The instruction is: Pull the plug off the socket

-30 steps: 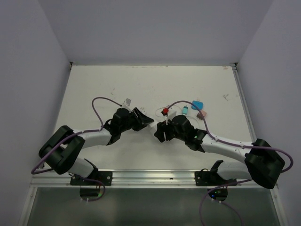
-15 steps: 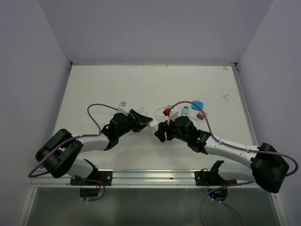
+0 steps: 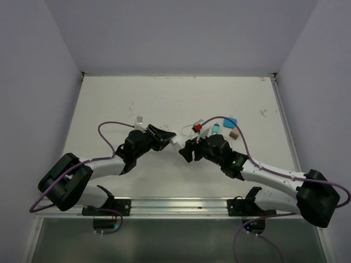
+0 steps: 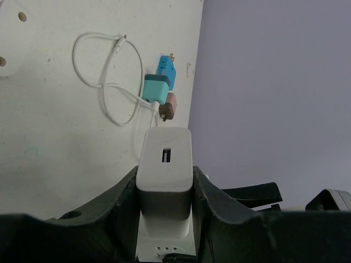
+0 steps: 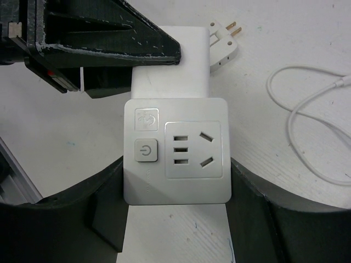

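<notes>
The right pincer is closed on the socket; the left pincer grips the plug, touching the socket's 12 o'clock side.

The socket and plug are white, its button grey, beside a teal adapter and brownish connector.

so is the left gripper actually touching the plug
Touching. In the left wrist view the left gripper has both fingers pressed against the sides of the white plug, with no gap.
</notes>
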{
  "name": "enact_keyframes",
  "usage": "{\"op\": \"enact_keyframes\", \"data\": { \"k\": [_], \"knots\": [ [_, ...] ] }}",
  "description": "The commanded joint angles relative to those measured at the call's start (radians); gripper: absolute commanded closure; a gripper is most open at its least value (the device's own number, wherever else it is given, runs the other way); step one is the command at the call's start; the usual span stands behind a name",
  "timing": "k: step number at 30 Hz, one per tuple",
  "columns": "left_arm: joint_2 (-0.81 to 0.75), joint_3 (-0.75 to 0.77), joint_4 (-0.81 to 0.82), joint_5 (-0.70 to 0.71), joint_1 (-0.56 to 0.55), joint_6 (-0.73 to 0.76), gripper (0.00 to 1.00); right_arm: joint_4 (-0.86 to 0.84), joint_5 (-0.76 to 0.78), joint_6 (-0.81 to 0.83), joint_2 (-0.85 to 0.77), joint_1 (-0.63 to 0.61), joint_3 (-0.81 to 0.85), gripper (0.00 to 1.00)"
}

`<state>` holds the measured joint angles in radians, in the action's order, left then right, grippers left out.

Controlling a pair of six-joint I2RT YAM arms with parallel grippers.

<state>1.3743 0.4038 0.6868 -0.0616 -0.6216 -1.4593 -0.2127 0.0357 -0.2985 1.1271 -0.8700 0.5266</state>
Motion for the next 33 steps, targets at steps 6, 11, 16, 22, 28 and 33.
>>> {"op": "enact_keyframes", "data": {
  "k": [6,11,16,22,28,33],
  "knots": [
    [-0.076,0.010,0.031,0.293,0.213,0.014,1.00,0.075,0.000,0.038,-0.055,-0.006,-0.039,1.00],
    [-0.104,0.004,0.002,0.339,0.253,0.030,1.00,0.095,0.001,0.039,-0.067,-0.004,-0.046,1.00],
    [-0.124,0.007,-0.027,0.405,0.272,0.042,1.00,0.114,0.010,0.030,-0.072,-0.004,-0.042,1.00],
    [-0.132,0.053,-0.030,0.503,0.202,0.109,1.00,0.088,0.001,-0.019,0.005,-0.021,0.002,1.00],
    [-0.112,0.050,-0.030,0.565,0.160,0.063,1.00,0.087,0.087,-0.068,0.068,-0.096,0.041,1.00],
    [-0.058,0.093,-0.018,0.612,0.123,0.086,1.00,0.093,0.122,-0.152,0.080,-0.113,0.049,1.00]
  ]
}}
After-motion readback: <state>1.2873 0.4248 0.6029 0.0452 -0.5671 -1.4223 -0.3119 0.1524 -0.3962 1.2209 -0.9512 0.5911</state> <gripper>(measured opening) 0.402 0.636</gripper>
